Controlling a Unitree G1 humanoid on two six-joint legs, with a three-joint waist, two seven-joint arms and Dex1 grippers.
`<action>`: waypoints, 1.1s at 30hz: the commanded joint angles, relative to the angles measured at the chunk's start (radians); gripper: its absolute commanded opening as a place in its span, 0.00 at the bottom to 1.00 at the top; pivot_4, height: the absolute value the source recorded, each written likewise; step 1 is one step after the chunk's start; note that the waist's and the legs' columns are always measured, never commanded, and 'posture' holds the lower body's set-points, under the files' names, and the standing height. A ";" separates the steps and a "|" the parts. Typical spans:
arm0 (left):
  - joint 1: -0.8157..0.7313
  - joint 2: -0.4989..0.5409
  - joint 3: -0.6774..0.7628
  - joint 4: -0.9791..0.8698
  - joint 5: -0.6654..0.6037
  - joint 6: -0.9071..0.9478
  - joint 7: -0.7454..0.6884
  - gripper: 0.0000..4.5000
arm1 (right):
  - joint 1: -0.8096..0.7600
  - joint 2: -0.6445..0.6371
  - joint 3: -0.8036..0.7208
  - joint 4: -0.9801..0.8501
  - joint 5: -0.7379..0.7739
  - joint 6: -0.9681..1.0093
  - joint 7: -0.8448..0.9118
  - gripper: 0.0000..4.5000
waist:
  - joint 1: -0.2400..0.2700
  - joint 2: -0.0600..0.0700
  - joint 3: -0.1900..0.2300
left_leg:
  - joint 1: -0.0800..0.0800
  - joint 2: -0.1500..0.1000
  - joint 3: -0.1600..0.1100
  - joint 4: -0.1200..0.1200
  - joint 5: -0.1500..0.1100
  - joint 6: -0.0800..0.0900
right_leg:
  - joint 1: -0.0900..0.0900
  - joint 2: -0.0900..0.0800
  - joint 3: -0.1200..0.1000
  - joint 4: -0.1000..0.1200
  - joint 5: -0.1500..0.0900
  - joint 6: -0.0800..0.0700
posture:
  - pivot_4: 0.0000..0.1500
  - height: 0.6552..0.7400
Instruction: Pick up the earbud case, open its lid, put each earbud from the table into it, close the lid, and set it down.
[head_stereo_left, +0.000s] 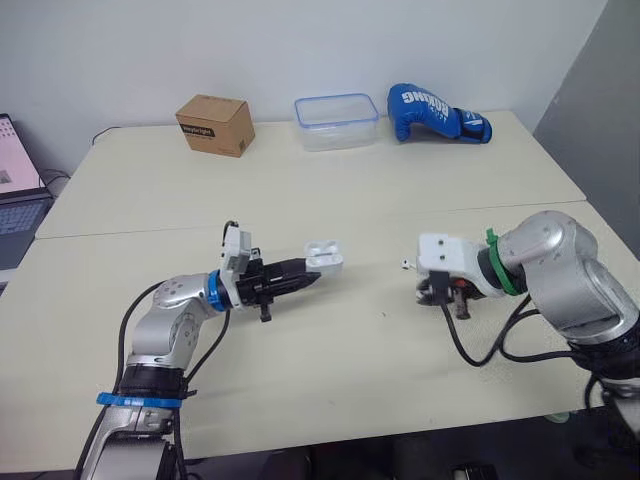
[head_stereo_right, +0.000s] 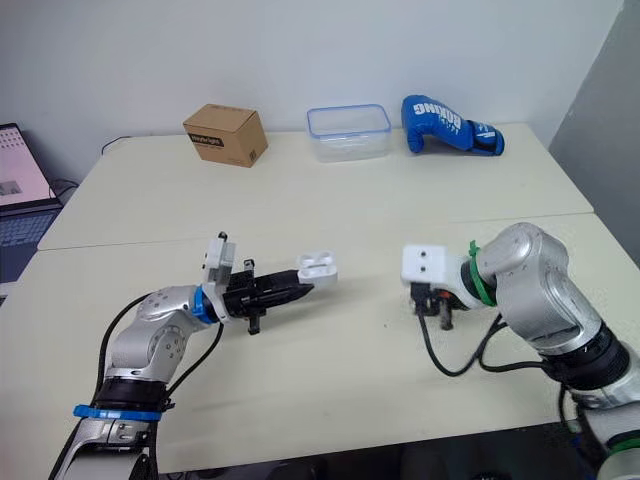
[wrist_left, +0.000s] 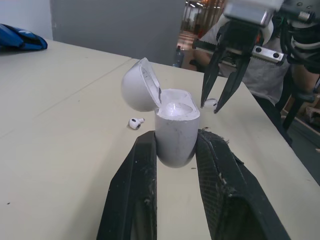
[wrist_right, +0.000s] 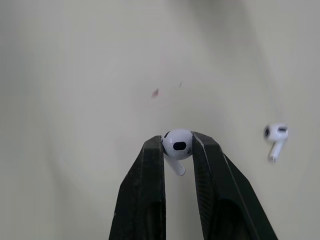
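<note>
Gripping: earbud case (wrist_left: 175, 131), lid (wrist_left: 137, 86) hinged open, clamped by its lower body between the left gripper (wrist_left: 176, 141) jaws; glossy, light, probably slippery; one earbud (wrist_right: 178, 145) pinched by its bulb at the right gripper (wrist_right: 177, 143) tips; second earbud (wrist_right: 275, 135) on table (wrist_right: 75, 75), beside those jaws.

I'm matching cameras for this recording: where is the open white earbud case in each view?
Left eye view: white plastic earbud case, lid open, at the left tool's tip, over the cream table.
Right eye view: same spot.
Left wrist view: centre, clamped between black fingers.
Right wrist view: faces tabletop instead, right tool pinching one white earbud.
Shared landmark: loose white earbud lying on the table, in both wrist views.
</note>
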 joint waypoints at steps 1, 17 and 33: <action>-0.027 -0.002 0.027 0.024 -0.007 -0.039 -0.017 0.17 | 0.020 0.144 -0.184 -0.066 0.119 0.139 -0.131 0.09 | 0.000 0.000 0.000 | 0.000 0.000 0.000 0.000 0.000 0.000 | 0.000 0.000 0.000 0.000 0.000 0.000 | 1.00 0.89; -0.038 -0.009 0.025 0.012 -0.008 -0.043 0.005 0.17 | 0.136 0.717 -0.478 -0.203 0.451 0.221 -0.644 0.09 | -0.005 0.001 0.000 | 0.001 -0.001 -0.006 -0.001 0.000 0.000 | -0.001 0.000 0.000 0.002 0.000 0.000 | 1.00 0.89; -0.045 -0.036 0.021 0.026 0.015 -0.078 0.025 0.17 | 0.172 0.773 -0.290 -0.104 0.501 0.001 -0.917 0.09 | -0.007 0.002 0.000 | 0.001 0.000 -0.006 -0.001 0.000 0.000 | -0.001 0.000 0.000 0.002 0.000 0.000 | 1.00 0.89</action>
